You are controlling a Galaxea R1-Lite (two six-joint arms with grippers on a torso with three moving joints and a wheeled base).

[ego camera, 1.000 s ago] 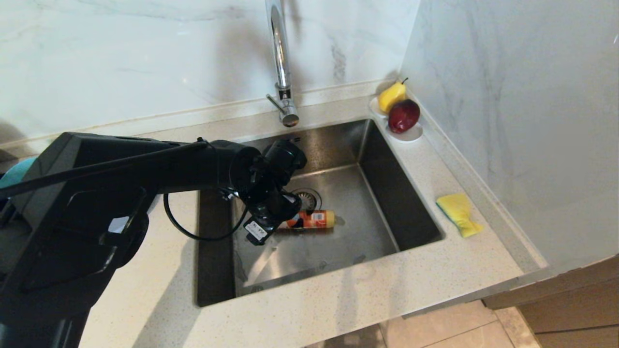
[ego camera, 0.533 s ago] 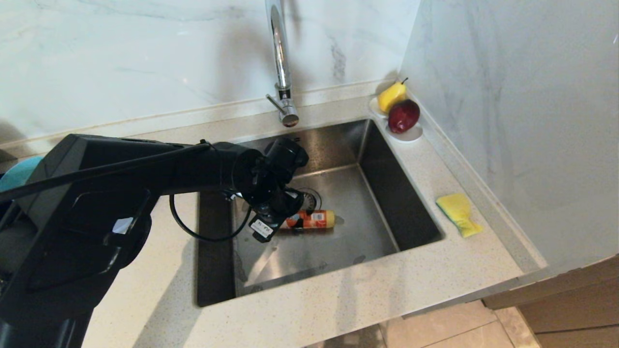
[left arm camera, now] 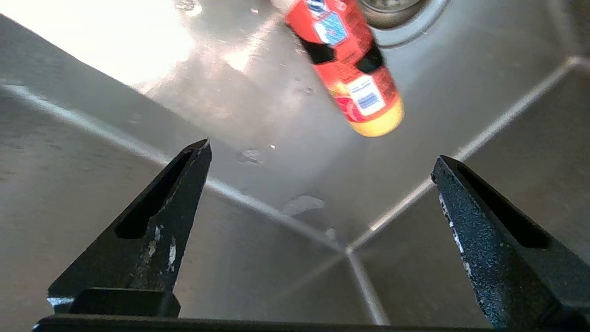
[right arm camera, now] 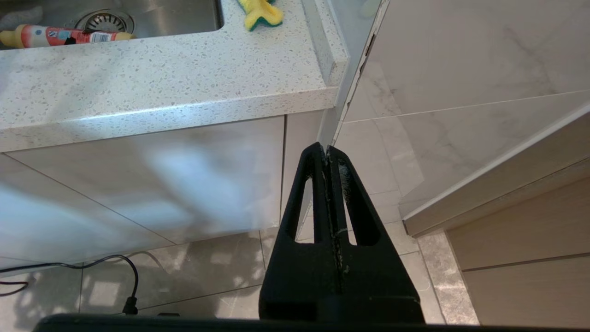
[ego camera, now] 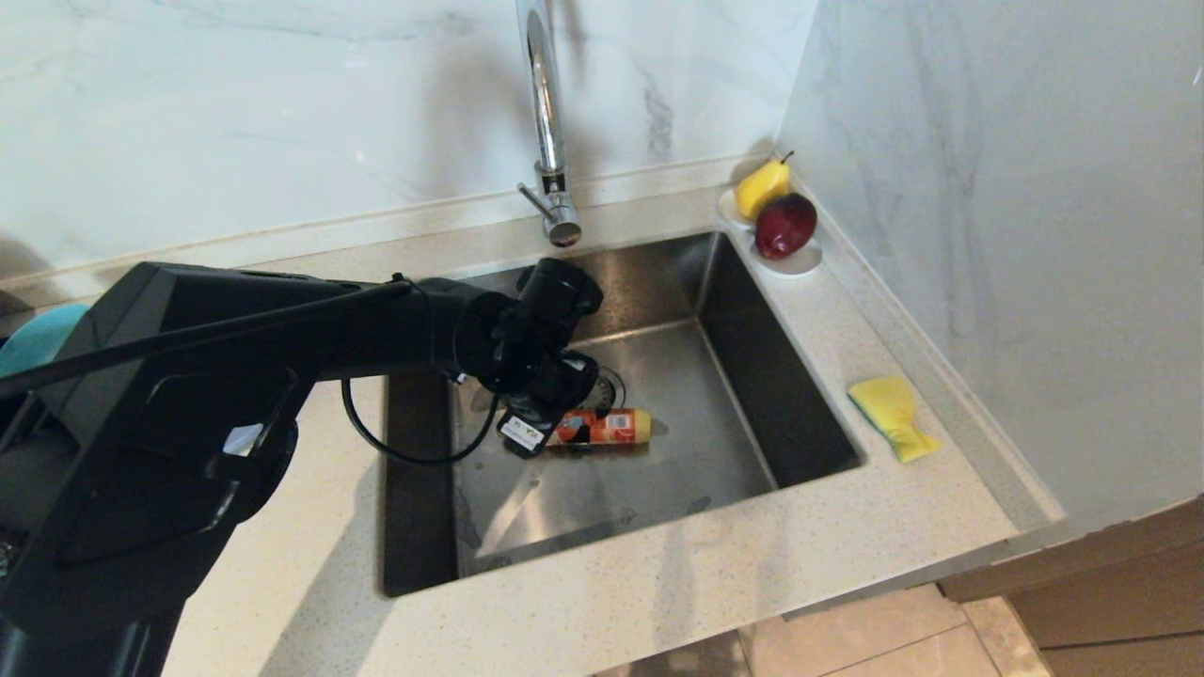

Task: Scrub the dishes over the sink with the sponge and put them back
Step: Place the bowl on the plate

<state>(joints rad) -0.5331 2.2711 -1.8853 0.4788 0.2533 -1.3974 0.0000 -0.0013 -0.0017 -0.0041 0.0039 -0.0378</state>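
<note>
Lying on its side on the floor of the sink (ego camera: 734, 414), an orange detergent bottle (ego camera: 604, 427) with a yellow cap rests just beside the round drain (ego camera: 602, 385); nothing else shows in the basin. At the back right corner of the counter (ego camera: 800, 555) a small white dish (ego camera: 795, 261) holds a yellow pear (ego camera: 760, 186) and a dark red apple (ego camera: 784, 226). The sponge (ego camera: 892, 414) lies on the counter to the right of the sink, close to the side wall, well apart from both arms. A teal-blue bowl (ego camera: 33, 338) peeks out at the far left edge, mostly hidden behind the left arm.

The left gripper (left arm camera: 322, 157) hangs inside the basin above the bottle (its fingers (left arm camera: 156, 226) spread wide, holding nothing); only the left wrist view shows this, since from the head the wrist covers the tips. That view also shows the bottle's barcode label and water drops on the steel. The right gripper (right arm camera: 328, 152), out of sight from the head, hangs above counter level just past the counter's front edge, its fingers pressed together and empty; its camera alone shows the sponge's green underside, the tiled floor (right arm camera: 221, 272) and a black cable (right arm camera: 92, 267) lying there.
</note>
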